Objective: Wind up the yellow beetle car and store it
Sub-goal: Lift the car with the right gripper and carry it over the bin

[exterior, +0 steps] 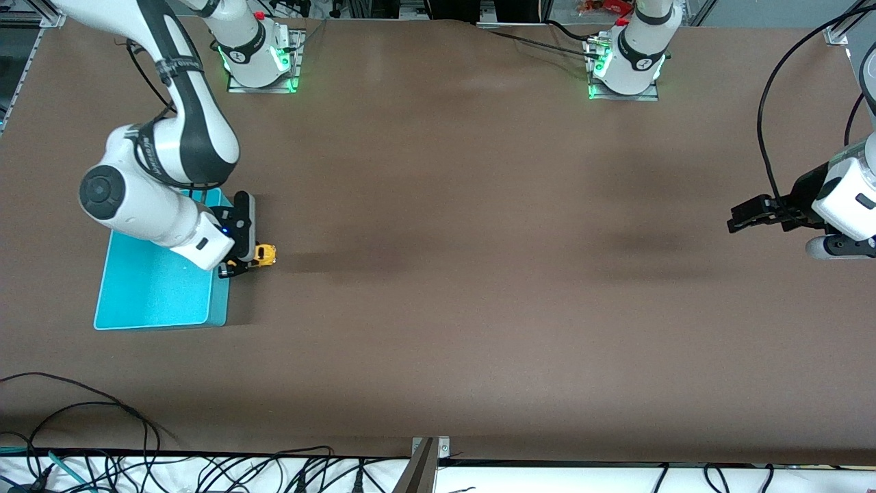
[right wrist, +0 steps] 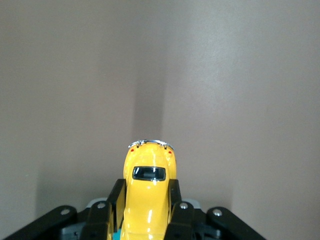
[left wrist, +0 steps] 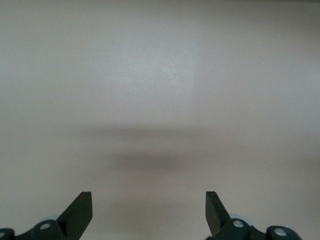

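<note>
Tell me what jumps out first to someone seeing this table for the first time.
The tiny yellow beetle-shaped toy car stands out, pinched between the shut fingers of the right gripper just beside the rim of the shallow turquoise plastic bin at the right arm's end of the brown table. At the table's left arm's end the left gripper waits open over bare tabletop.

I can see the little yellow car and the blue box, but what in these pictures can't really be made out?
- yellow beetle car: tiny in the front view; in the right wrist view the right gripper, shut on it, hides its wheels and sides.
- turquoise bin: front view, partly covered by the right arm.
- left gripper: open and waiting; its arm is cut off by the picture's edge.
</note>
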You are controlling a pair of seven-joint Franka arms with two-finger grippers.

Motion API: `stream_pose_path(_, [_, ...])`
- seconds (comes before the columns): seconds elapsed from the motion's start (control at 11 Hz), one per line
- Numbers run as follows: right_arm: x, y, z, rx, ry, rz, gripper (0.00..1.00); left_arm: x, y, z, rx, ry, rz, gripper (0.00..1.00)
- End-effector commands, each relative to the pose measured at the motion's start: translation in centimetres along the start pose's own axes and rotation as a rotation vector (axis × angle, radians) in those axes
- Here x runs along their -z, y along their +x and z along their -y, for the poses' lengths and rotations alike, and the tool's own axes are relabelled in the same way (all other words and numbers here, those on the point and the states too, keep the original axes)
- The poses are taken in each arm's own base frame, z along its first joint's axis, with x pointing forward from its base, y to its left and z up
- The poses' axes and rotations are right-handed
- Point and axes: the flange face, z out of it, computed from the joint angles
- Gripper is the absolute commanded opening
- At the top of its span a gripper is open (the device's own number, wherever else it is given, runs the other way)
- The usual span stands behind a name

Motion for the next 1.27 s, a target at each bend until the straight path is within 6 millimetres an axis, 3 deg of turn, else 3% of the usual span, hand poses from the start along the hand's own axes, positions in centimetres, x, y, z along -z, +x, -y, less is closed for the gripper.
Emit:
stream_pose_path(0.0, [3.6, -2.5, 1.1, -0.035, 0.037, 0.034, 0.00, 0.7, -0.1, -0.1, -0.026, -0.011, -0.010, 1.00])
stream_pose_path(0.27, [6.1, -3.5, 4.8, -0.015, 0.087, 0.102, 0.00, 0.7, -0.1, -0.1, -0.026, -0.011, -0.010, 1.00])
stream_pose_path(0.64, [5.8, -10.4, 6.1, 0.026, 0.142, 0.129, 0.00, 0.7, -0.1, -0.1, -0.026, -0.011, -0.010, 1.00])
stream_pose_path(1.0, [2.2, -17.7, 5.9, 0.141, 0.173, 0.093, 0.00, 0.7, -0.1, -0.1, -0.026, -0.011, -0.010, 1.00])
stream_pose_path(1.18, [-1.6, -22.0, 6.1, 0.167, 0.199, 0.065, 0.00, 0.7, -0.1, -0.1, -0.026, -0.011, -0.010, 1.00])
